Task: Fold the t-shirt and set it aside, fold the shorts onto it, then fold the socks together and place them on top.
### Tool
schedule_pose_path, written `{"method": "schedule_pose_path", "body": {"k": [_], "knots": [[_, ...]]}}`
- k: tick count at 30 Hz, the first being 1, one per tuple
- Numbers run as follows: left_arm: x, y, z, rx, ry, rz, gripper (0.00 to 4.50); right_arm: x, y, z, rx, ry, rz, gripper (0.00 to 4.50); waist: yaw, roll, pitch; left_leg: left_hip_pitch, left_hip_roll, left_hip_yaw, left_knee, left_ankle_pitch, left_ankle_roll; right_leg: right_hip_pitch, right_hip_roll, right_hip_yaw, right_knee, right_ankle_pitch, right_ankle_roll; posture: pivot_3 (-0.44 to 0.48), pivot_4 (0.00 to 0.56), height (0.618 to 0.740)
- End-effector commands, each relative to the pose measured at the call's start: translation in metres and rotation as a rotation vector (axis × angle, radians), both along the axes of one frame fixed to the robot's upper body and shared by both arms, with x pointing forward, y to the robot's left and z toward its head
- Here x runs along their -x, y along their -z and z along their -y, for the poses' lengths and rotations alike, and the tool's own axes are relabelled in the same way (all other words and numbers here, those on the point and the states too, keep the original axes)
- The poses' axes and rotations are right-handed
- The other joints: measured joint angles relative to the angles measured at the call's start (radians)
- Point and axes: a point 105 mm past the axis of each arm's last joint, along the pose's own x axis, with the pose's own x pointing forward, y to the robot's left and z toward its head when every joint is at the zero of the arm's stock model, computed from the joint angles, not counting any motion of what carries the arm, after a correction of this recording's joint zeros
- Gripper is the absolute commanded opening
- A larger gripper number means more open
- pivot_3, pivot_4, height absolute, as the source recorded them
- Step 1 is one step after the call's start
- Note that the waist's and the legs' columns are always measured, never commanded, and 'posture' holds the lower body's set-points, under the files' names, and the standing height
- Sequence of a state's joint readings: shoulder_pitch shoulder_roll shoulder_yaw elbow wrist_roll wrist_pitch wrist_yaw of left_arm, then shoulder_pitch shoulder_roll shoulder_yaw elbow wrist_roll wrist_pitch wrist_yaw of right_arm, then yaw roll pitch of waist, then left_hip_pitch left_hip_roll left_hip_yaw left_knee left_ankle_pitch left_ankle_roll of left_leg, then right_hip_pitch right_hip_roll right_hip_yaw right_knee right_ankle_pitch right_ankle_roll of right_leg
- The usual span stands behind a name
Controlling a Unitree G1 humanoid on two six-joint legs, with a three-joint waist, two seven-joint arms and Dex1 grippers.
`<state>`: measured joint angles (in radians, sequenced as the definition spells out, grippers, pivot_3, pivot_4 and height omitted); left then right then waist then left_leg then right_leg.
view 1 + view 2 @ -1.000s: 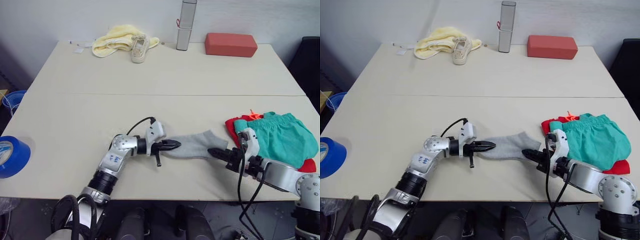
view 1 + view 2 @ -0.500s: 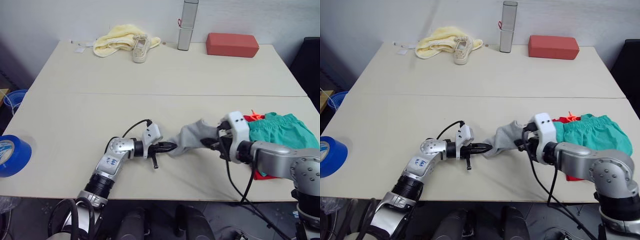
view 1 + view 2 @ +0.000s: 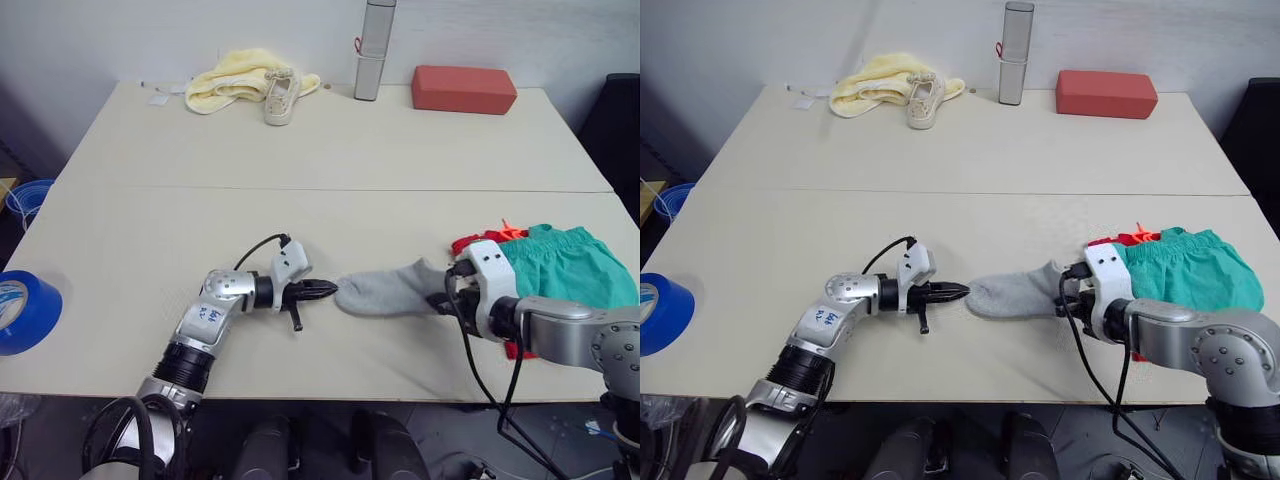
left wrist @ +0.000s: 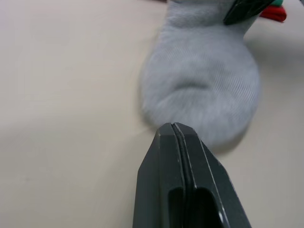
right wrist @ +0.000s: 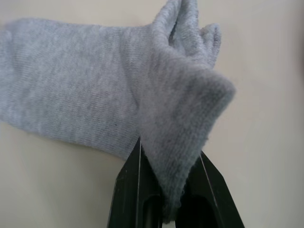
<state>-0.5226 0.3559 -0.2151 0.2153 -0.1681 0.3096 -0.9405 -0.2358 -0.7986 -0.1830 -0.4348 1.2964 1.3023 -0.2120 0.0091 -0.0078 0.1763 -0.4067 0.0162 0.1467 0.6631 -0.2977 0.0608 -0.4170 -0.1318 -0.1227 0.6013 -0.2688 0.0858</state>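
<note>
I'm on the sock step: my right gripper [image 5: 169,164] pinches the socks [image 3: 390,291], the left gripper [image 4: 174,130] sits closed, empty, just beside their toe. Next I'd go on folding them.

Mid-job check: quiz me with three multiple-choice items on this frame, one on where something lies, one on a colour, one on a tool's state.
1. The shorts lie:
A. on the t-shirt
B. beside the shoe
C. on the floor

2. The block at the table's far edge is:
A. blue
B. red-brown
C. yellow

3. The right tool is:
A. open, away from cloth
B. shut on nothing
C. shut on the socks

Answers: 1 A, red cloth shows beneath the teal; 2 B, its colour is plain; 3 C, grey knit is pinched between its fingers.
</note>
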Motion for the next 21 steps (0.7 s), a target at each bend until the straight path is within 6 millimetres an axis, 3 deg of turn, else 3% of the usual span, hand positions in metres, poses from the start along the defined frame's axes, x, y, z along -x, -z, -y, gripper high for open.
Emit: {"method": "schedule_pose_path", "body": {"k": [1,7,10,12,16,19,21], "knots": [[-0.004,-0.022,0.007,0.028,0.032,0.062,0.0,0.0,-0.005,0.001,-0.036,0.005,0.031,0.01,0.001,0.0,0.0,0.0,0.0,0.0,0.0,0.0,0.0,0.0,0.0,0.0,0.0,0.0,0.0,0.0,0.15,0.74],[0.005,-0.078,0.033,0.208,0.17,0.056,0.0,0.001,0.002,-0.01,-0.07,-0.018,0.031,0.01,0.004,0.0,0.0,0.0,0.0,0.0,0.0,0.0,0.0,0.0,0.0,0.0,0.0,0.0,0.0,0.0,0.15,0.74],[0.011,-0.089,0.047,0.225,0.22,0.048,0.0,0.001,0.003,-0.01,-0.062,-0.023,0.035,0.01,0.004,0.0,0.0,0.0,0.0,0.0,0.0,0.0,0.0,0.0,0.0,0.0,0.0,0.0,0.0,0.0,0.15,0.74],[0.015,-0.079,0.061,0.196,0.247,0.048,0.0,0.0,0.004,-0.01,-0.059,-0.024,0.038,0.01,0.005,0.0,0.0,0.0,0.0,0.0,0.0,0.0,0.0,0.001,0.001,0.0,0.0,0.0,0.0,0.0,0.15,0.74],[0.016,-0.039,0.093,0.105,0.242,0.036,0.0,0.0,0.004,-0.01,-0.049,-0.029,0.043,0.01,0.013,0.0,0.0,0.0,-0.001,0.0,0.0,0.0,0.0,0.001,0.001,0.0,0.0,0.0,0.0,0.0,0.15,0.74],[0.009,-0.012,0.098,-0.006,0.197,0.07,0.0,0.001,0.003,-0.01,-0.041,-0.033,0.053,0.01,0.014,-0.001,0.0,0.0,-0.001,0.0,0.001,0.0,0.001,0.001,0.001,0.0,-0.001,0.0,0.001,0.0,0.15,0.74],[0.004,-0.006,0.097,-0.027,0.151,0.075,0.0,0.001,0.001,-0.008,-0.035,-0.032,0.06,0.01,0.012,-0.001,0.0,0.0,0.0,0.0,0.001,0.0,0.001,0.001,0.001,0.0,-0.001,0.0,0.001,0.0,0.15,0.74]]}}
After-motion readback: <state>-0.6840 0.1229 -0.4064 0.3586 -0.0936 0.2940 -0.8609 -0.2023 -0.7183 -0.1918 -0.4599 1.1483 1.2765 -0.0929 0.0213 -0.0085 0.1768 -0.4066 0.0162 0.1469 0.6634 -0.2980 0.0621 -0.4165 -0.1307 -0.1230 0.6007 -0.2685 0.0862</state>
